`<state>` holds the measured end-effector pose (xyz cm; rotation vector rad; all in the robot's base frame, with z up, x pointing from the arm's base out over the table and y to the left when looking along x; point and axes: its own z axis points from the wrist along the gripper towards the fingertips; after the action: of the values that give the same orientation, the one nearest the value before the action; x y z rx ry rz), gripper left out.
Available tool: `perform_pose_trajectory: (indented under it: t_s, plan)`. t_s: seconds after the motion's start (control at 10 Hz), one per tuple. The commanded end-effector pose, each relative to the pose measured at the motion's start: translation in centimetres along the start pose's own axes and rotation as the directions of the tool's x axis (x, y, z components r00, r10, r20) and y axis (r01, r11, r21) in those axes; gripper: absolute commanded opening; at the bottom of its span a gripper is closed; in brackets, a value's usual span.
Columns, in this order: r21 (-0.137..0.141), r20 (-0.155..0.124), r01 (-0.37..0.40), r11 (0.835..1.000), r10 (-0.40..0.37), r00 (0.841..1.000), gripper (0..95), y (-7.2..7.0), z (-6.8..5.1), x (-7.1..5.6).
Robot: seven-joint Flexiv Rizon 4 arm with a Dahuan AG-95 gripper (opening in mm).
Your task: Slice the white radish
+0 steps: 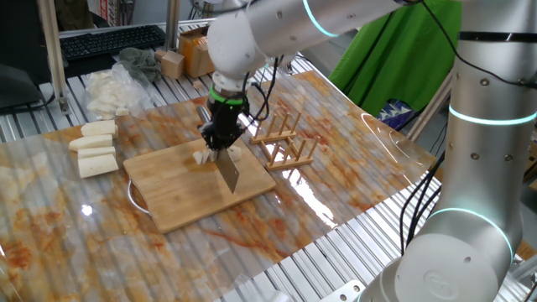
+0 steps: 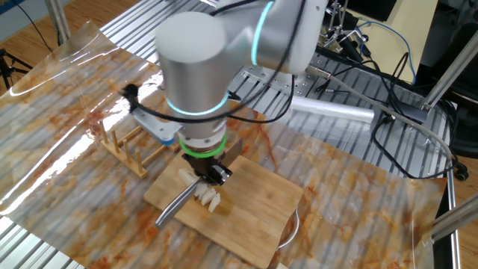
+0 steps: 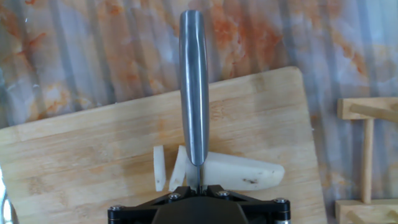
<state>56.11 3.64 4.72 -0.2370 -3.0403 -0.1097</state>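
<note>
The white radish [image 3: 244, 173] lies on the bamboo cutting board [image 3: 74, 155], a stubby cream chunk with its tapered end to the right. Two thin slices [image 3: 160, 168] stand just left of the blade. My gripper [image 3: 194, 185] is shut on a knife [image 3: 193, 87], whose steel blade sits edge-down at the chunk's cut end. In one fixed view the gripper [image 1: 220, 138] hangs over the board [image 1: 168, 201] with the knife [image 1: 229, 174] angled down and radish pieces [image 1: 204, 156] beside it. The other fixed view shows the knife [image 2: 173, 209] beside the slices [image 2: 205, 196].
Three longer white chunks [image 1: 95, 148] lie left of the board. A heap of white scraps on clear plastic [image 1: 105, 88] is behind them. A wooden rack [image 1: 285, 143] stands just right of the board. A keyboard [image 1: 109, 40] and boxes [image 1: 195, 52] sit at the back.
</note>
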Motion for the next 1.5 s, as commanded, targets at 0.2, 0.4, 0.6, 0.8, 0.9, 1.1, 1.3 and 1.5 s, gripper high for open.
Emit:
perform_pose_trajectory:
  t_s: [0.2, 0.4, 0.6, 0.8, 0.9, 1.1, 1.3, 1.5]
  plan:
    - [0.008, 0.012, 0.005, 1.000, -0.005, 1.000, 0.0, -0.2, -0.4, 0.5]
    - [0.002, 0.037, 0.002, 1.000, -0.002, 0.999, 0.0, 0.3, 1.6, 0.0]
    - [0.008, 0.028, 0.007, 1.000, -0.007, 1.000, 0.0, 0.3, 1.6, 0.0]
    - [-0.015, 0.003, -0.007, 1.000, 0.007, 1.000, 0.0, 0.1, 0.4, 0.5]
    - [-0.004, 0.002, -0.007, 1.000, 0.007, 1.000, 0.0, 0.0, -0.1, 0.8]
    - [-0.002, -0.004, -0.006, 1.000, 0.006, 1.000, 0.0, -0.1, -0.9, 1.1]
    - [0.003, -0.017, -0.011, 1.000, 0.011, 1.000, 0.0, -0.2, -2.3, 1.5]
    - [0.013, -0.015, -0.004, 1.000, 0.004, 1.000, 0.0, -0.3, -3.1, 1.7]
